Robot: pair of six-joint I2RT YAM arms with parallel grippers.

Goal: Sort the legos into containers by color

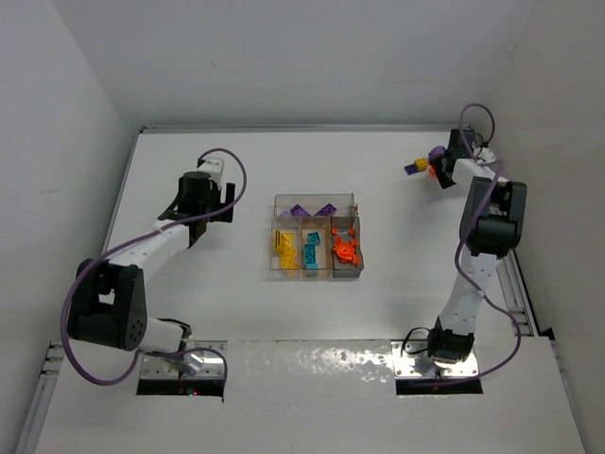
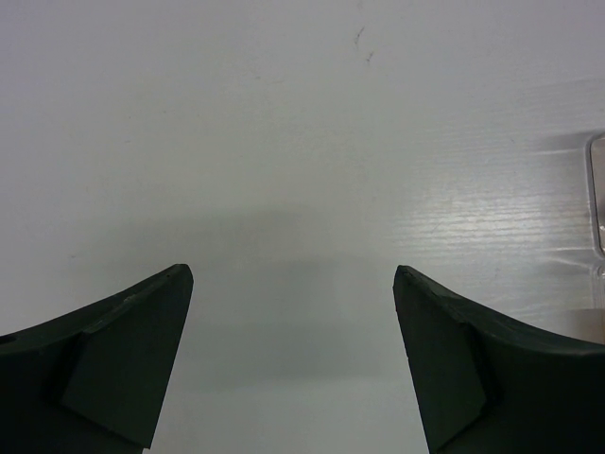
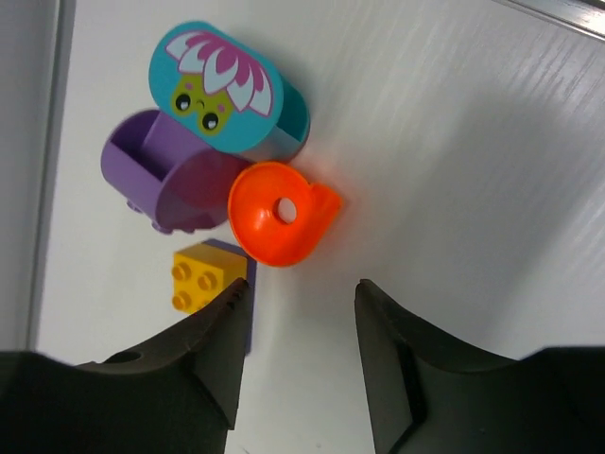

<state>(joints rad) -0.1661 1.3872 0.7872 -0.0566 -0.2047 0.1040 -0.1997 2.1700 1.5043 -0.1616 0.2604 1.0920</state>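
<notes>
The tray (image 1: pixel 317 200) sits in the middle of the bench (image 1: pixel 397 284). Sorted legos (image 1: pixel 310 252) lie inside it: purple ones in the wide far section, and yellow, teal and orange ones in the three narrow sections, left to right.

The left end effector (image 2: pixel 293 270) hangs over bare bench to the left of the tray, its fingers spread wide with nothing between them. The tray's edge just shows at the right of the left wrist view.

The right end effector (image 3: pixel 301 291) is at the far right corner of the bench, well apart from the tray. It is part spread and holds nothing. Just ahead of its tips lies a small loose cluster. In it an orange funnel (image 3: pixel 282 216) lies against a purple piece (image 3: pixel 156 170), with a teal piece (image 3: pixel 227 80) bearing a flower face on top. A yellow brick (image 3: pixel 198 277) lies beside the left finger (image 3: pixel 222 350). That fingertip overlaps the brick's purple base in the wrist view, but I cannot tell whether it touches.
</notes>
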